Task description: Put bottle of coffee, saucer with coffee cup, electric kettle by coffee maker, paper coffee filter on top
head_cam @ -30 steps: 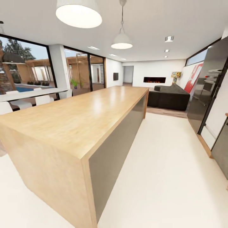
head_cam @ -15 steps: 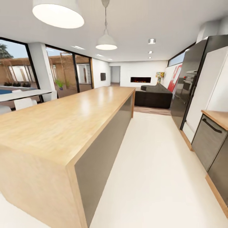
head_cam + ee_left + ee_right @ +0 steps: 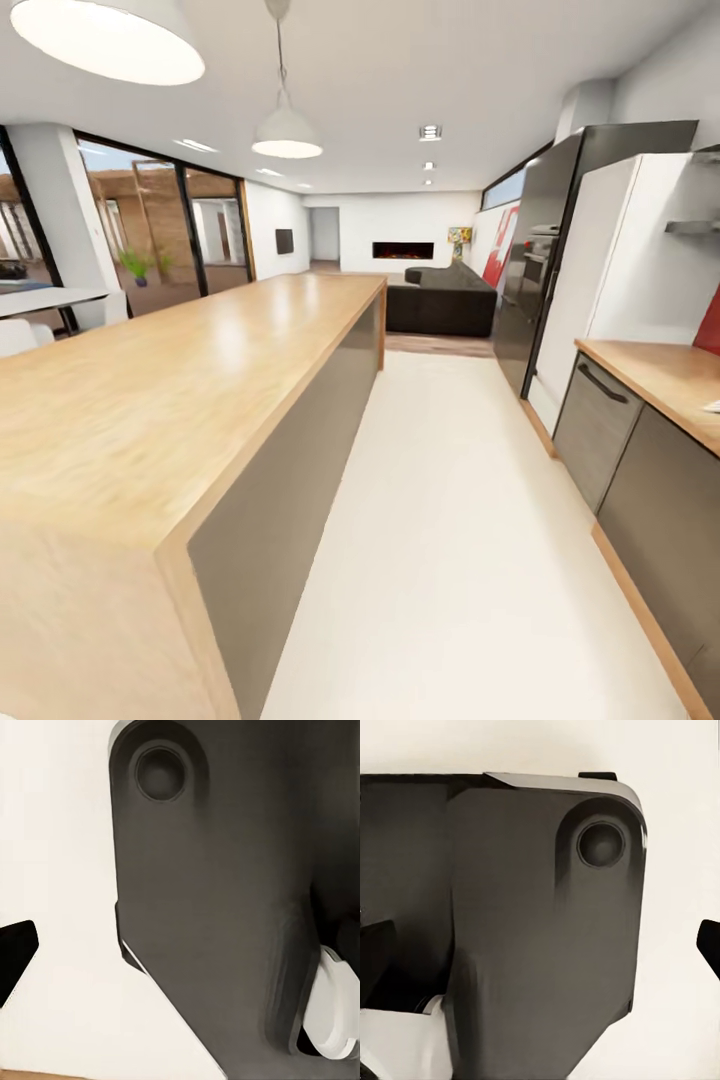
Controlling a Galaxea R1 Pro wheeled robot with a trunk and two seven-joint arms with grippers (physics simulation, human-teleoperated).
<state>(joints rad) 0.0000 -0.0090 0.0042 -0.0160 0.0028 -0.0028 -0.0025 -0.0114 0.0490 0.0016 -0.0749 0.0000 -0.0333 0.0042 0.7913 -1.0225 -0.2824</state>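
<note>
The robot faces an aisle between the island (image 3: 150, 400) and the surface (image 3: 660, 375); turning carelessly could clip either. Whether the jaws are open, I cannot tell.

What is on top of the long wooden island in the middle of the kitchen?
The island top that is in view is bare wood, with no coffee items on it. Two hanging lamps are above it. Its nearest corner is in view at the lower left of the picture.

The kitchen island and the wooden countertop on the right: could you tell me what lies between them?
In the head view, a strip of pale floor runs between the kitchen island and the wooden countertop, with nothing standing on it up to the dark sofa.
</note>
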